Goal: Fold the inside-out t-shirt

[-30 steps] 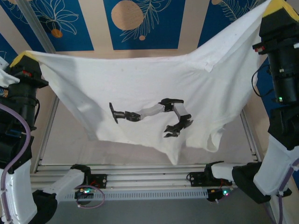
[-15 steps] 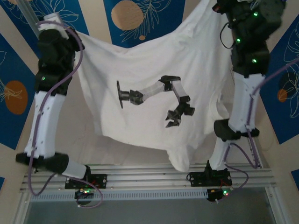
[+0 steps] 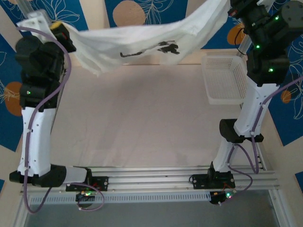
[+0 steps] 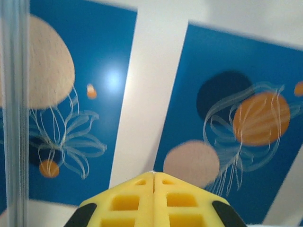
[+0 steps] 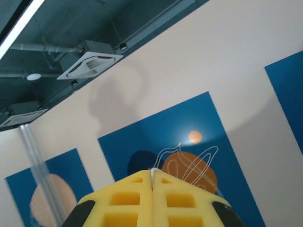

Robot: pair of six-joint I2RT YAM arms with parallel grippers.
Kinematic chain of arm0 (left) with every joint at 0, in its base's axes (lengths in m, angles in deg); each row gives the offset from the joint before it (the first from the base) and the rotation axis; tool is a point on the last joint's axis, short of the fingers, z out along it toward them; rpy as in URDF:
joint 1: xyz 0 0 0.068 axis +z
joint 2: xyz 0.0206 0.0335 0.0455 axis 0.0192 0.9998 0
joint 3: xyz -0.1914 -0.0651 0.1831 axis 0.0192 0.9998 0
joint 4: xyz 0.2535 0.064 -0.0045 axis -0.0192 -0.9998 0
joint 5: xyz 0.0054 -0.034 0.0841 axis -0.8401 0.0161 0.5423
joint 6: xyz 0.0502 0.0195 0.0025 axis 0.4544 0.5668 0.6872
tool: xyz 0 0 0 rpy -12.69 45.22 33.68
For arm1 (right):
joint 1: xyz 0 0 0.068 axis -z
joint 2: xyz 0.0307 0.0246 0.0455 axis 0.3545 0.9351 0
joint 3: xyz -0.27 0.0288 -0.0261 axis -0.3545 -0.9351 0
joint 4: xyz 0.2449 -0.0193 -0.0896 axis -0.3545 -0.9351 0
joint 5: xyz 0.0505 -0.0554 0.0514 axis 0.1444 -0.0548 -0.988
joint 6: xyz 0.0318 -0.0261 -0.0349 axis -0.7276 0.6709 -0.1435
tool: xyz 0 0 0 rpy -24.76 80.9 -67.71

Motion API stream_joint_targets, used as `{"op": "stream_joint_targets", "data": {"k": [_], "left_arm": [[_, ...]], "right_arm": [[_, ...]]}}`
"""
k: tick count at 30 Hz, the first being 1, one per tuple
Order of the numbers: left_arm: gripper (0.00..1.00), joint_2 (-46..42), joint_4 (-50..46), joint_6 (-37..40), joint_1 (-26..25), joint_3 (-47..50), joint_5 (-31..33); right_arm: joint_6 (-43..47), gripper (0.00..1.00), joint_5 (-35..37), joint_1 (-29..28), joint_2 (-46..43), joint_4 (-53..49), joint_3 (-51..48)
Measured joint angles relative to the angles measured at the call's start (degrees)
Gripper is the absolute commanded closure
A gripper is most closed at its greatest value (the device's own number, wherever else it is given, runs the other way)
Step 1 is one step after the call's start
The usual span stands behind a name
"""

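**Item:** inside-out t-shirt [image 3: 142, 38]. White, wrinkled, with a dark print [image 3: 156, 48] at mid-cloth.

**Location:** held in the air, clear of the table [image 3: 142, 123]. It is spread as a sagging band that runs from above the far-left corner of the basket [image 3: 225, 78] away to the basket's left. A slack fold droops at the end farthest from the basket.

**Holder, left claw** [image 4: 154, 176]: yellow fingers [image 4: 125, 203] are pressed flat together, with only a thin dark line at their seam. It pinches the shirt end well left of the basket.

**Holder, right claw** [image 5: 152, 172]: closed the same way, but with a white sliver at the seam. It grips the shirt end nearest the basket, raised above it.

**Landmark:** the basket is white plastic lattice and stands on the table below the right arm.

**Step in hand (judged):** spreading the shirt so it can be laid flat before any fold.

**Handling notes (judged):**
- Keep both pinches firm, since the cotton is soft and little cloth shows between the fingers.
- Lower both ends together and level, so the band stays taut.
- Let the hanging edge meet the table first, then draw the rest down smoothly.
- Land the cloth to the left of the basket, so no part drapes over its rim.
- Release only once the shirt lies flat.
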Motion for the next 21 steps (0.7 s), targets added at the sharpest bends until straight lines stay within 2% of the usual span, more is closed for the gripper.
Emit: {"op": "stream_joint_targets", "data": {"k": [3,6,10,13,17,21], "left_arm": [[1.0,-2.5,4.6,0.3,0.1,15.1,-2.7],[1.0,-1.6,6.6,-0.3,0.1,29.6,-4.6],[1.0,-1.2,5.7,-3.3,0.1,44.0,-5.4],[1.0,-1.6,4.8,-5.9,0.1,49.1,-6.0],[1.0,-2.7,2.6,-8.9,0.1,51.9,-6.4],[1.0,-5.7,1.7,-12.1,0.1,57.0,-6.3]], "right_arm": [[2.8,1.0,-6.6,0.2,3.6,-13.6,2.1],[6.3,1.0,-7.4,-0.9,9.8,-29.1,1.2],[8.5,1.0,-5.0,-1.5,15.5,-41.0,-15.7],[9.5,1.0,-3.9,-1.0,16.0,-46.0,-28.0],[11.2,1.0,-0.7,-0.4,9.1,-47.5,-44.6],[12.3,1.0,2.2,-0.7,-6.4,-44.5,-65.7]]}}
